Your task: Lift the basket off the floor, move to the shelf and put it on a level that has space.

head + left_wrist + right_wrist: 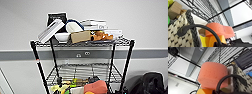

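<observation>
Wire level (82,71) open ahead; basket (77,90) raised below it. Keep yours flat going in; grip states: both closed on the basket.

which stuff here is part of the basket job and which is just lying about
Job: basket with its orange sponge; shelf; second level.
Lying about: books, white bowl, cardboard box on the top tier; black bag.

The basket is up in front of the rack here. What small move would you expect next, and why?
Probably a short lift and push forward. The basket with its orange sponge sits low at the rack's front, just under the bare wire tier second from the top, while the top tier is crowded with books and bowls.
</observation>
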You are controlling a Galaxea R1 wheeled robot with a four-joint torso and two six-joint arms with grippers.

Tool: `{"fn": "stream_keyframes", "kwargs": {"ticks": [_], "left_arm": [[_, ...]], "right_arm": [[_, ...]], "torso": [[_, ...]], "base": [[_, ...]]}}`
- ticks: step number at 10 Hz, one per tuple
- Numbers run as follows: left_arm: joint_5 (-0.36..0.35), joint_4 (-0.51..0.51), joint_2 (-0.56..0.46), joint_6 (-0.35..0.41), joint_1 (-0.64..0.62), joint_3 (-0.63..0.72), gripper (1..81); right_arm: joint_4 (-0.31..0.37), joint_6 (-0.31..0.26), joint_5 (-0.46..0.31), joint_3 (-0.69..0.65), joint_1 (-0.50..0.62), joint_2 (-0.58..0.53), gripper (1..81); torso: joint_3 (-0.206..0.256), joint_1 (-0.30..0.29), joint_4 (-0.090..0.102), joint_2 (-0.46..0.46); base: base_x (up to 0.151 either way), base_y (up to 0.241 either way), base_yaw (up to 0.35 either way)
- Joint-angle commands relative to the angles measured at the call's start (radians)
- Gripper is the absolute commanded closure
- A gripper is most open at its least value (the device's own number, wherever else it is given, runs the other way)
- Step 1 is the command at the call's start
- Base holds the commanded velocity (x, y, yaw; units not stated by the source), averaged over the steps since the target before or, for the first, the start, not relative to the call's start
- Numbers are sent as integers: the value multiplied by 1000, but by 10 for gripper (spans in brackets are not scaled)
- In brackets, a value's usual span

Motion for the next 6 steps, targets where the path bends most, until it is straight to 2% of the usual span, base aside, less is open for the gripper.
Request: {"fn": "stream_keyframes", "kwargs": {"ticks": [1,6], "left_arm": [[-7,10,-36,0,-176,151,811],[-13,8,-110,-2,-250,303,811]], "right_arm": [[-4,14,-12,153,180,-44,811],[-4,42,-6,264,240,-113,811]], "torso": [[0,0,0,0],[0,0,0,0]], "base": [[0,0,0],[0,0,0]]}}
